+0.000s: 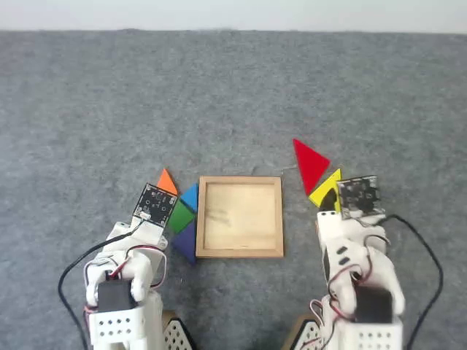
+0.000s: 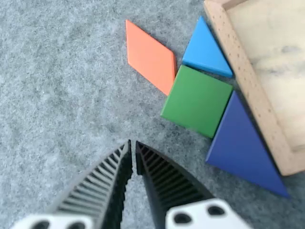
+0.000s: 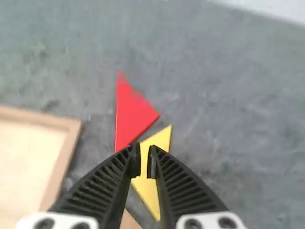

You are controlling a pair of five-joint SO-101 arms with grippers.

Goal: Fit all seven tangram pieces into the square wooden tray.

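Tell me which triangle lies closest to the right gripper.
The yellow triangle: it lies directly under the right gripper. The red triangle sits just beyond; the blue triangles lie across the tray.

We see a grey mat (image 1: 219, 95) with a fuzzy, felt-like nap spread over nearly the whole high view, mottled with lighter and darker flecks. Along the top edge of that frame it ends in a straight line against a pale band (image 1: 233, 13); we cannot tell whether that is wall or bare tabletop. The same grey cloth covers the left half of the left wrist view, and in the right wrist view it meets the pale strip at the upper right corner.
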